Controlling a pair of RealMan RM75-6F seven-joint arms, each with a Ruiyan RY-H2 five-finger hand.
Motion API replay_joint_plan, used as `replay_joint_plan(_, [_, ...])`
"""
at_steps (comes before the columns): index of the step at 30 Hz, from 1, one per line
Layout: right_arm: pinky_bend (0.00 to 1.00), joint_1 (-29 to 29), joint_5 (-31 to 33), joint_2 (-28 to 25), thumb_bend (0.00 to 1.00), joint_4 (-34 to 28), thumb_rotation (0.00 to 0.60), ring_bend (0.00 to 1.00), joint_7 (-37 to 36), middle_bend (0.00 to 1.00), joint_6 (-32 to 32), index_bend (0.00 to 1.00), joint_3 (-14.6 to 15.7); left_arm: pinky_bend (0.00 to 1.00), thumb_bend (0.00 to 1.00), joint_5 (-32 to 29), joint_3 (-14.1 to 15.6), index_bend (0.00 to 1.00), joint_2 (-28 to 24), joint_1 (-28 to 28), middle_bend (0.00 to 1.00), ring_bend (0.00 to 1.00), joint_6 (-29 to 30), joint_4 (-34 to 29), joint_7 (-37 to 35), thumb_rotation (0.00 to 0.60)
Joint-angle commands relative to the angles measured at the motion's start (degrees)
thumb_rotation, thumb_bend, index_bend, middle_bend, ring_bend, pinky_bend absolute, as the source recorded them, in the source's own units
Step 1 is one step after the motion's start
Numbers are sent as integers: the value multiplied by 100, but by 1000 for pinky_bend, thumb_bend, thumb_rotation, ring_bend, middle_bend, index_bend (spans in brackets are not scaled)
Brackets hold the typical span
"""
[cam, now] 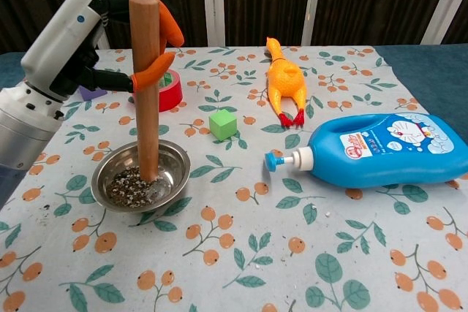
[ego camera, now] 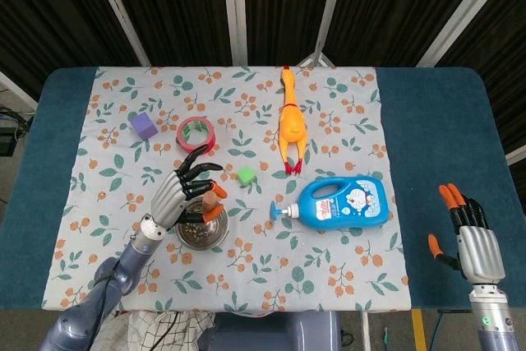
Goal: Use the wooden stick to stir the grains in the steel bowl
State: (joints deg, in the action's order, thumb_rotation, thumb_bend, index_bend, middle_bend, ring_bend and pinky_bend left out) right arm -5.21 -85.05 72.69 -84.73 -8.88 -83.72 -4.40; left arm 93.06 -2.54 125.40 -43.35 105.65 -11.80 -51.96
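Note:
A steel bowl (cam: pixel 172 161) (ego camera: pixel 215 236) with dark grains in its bottom sits on the floral cloth at the front left. A thick wooden stick (cam: pixel 147 93) (ego camera: pixel 211 200) stands upright in it, lower end among the grains toward the bowl's far side. My left hand (cam: pixel 73 34) (ego camera: pixel 177 195) holds the stick near its top between orange-tipped fingers. My right hand (ego camera: pixel 468 240) hangs at the table's front right over the bare blue surface, fingers apart and holding nothing; the chest view does not show it.
A blue detergent bottle (cam: pixel 376 148) lies on its side to the right of the bowl. Behind the bowl are a green cube (cam: pixel 223 123), a red tape roll (cam: pixel 168 93), a purple cube (ego camera: pixel 144 127) and a rubber chicken (cam: pixel 285 82).

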Motion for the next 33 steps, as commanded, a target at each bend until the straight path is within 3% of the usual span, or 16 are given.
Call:
replay_joint_plan(1, [0, -4, 14, 3, 448, -1, 600, 0, 4, 0, 10, 0, -6, 0, 1000, 19, 37, 514, 14, 18, 781, 286, -49, 35, -15, 600])
replay_joint_plan(33, [0, -6, 30, -14, 448, -26, 600, 0, -26, 0, 29, 0, -9, 0, 1000, 31, 257, 510, 91, 298, 771, 286, -141, 258, -94, 600])
